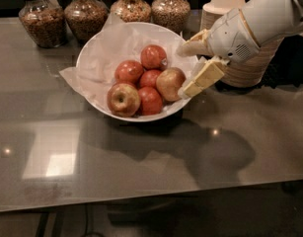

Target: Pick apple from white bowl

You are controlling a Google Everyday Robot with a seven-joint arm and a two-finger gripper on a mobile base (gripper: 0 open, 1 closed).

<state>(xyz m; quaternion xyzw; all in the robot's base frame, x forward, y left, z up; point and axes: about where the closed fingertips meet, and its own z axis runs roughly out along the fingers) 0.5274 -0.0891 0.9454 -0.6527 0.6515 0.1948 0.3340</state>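
The white bowl, lined with crinkled white paper, stands at the middle back of the dark glossy table and holds several apples. The apple, the palest one, golden with a pink blush, lies at the bowl's right side. Smaller red apples lie beside it, and a yellow-centred apple sits at the front. My gripper reaches in from the right over the bowl's rim. It is open, with one finger behind the apple and the other finger in front of it, close to the apple's right side.
Several glass jars of grains and nuts line the back edge of the table. A stack of beige bowls stands at the right, just behind my arm. The table's front edge runs along the bottom.
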